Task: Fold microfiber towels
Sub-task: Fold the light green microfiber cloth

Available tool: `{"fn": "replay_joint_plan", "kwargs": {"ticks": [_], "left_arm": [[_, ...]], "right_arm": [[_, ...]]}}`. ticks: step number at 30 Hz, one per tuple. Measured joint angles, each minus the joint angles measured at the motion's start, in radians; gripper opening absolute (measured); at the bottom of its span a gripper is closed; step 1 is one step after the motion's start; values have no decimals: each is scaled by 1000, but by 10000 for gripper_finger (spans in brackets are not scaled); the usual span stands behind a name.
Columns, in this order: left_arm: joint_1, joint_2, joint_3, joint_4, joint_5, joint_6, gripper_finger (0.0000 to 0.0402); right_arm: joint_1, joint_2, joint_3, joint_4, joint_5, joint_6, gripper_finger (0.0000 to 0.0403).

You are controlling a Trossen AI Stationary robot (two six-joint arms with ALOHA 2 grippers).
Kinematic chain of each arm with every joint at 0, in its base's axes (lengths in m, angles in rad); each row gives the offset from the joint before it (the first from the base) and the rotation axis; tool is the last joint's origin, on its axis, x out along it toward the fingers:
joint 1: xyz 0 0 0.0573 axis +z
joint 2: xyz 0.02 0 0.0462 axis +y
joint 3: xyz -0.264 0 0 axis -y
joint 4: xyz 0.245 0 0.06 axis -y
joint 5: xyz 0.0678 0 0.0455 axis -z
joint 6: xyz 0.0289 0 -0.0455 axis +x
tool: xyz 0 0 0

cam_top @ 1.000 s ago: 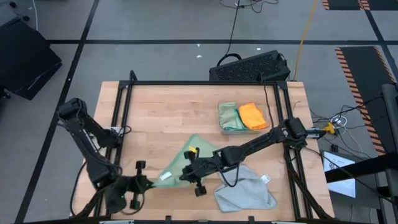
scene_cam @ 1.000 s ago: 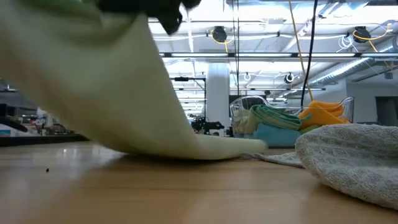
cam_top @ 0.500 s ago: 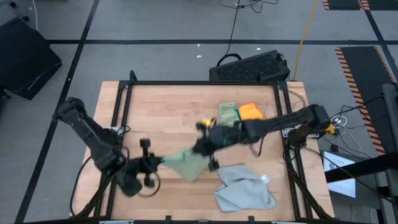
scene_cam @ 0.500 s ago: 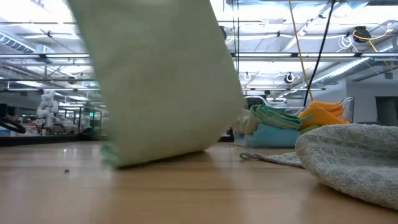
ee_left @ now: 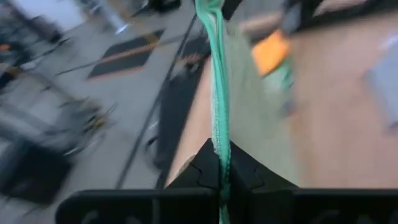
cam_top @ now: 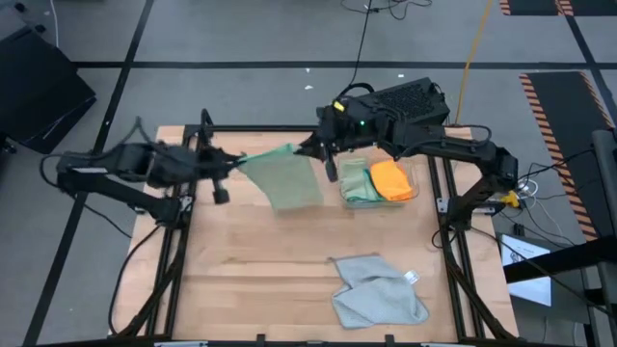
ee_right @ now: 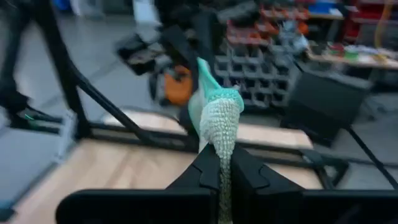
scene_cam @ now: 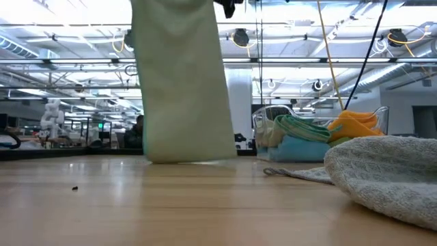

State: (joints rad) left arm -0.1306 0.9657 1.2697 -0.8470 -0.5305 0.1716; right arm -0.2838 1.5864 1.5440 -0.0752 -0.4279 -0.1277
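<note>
Task status: folding in progress, not complete. At the 10 o'clock sector of the worktop (cam_top: 241,251), the left end effector (cam_top: 220,166) is pressed together on one top corner of a pale sage green towel (cam_top: 285,179); the left wrist view shows the cloth edge pinched between its closed fingers. At 12 o'clock, the right end effector (cam_top: 325,146) is likewise pinched shut on the opposite top corner. The towel hangs as a flat sheet stretched between both arms, its lower edge at or just above the worktop in the low view; no fold is yet set in it. At the 1 o'clock sector, a clear tray (cam_top: 348,200) holds finished work: a green folded towel (cam_top: 355,181) and an orange folded towel (cam_top: 391,179), with a blue one beneath visible in the low view. At 5 o'clock, a light grey towel (cam_top: 380,294) lies crumpled and unfolded. Remaining, by judgement: fold and stow the suspended towel, then process the grey one.
</note>
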Motion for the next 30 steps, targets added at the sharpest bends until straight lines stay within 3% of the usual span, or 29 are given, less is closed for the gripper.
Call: {"fn": "replay_joint_plan", "kwargs": {"ticks": [4,10,12,16,22,26,30], "left_arm": [[9,-37,0,52,218,-35,7],[-100,18,-45,35,332,-216,4],[-142,54,-85,49,360,-311,7],[-235,149,-203,159,420,-486,9],[-380,318,-338,495,474,-608,10],[-464,414,-348,695,464,-633,6],[-515,478,-348,885,421,-617,9]], "right_arm": [[30,-24,0,-22,-71,11,4],[176,-30,-4,-172,-66,30,4],[239,-34,-61,-197,-57,46,4],[367,-28,-279,-25,48,160,4],[524,-20,-587,410,158,374,4],[629,-16,-689,587,285,452,4],[700,-6,-715,599,371,482,4]]}}
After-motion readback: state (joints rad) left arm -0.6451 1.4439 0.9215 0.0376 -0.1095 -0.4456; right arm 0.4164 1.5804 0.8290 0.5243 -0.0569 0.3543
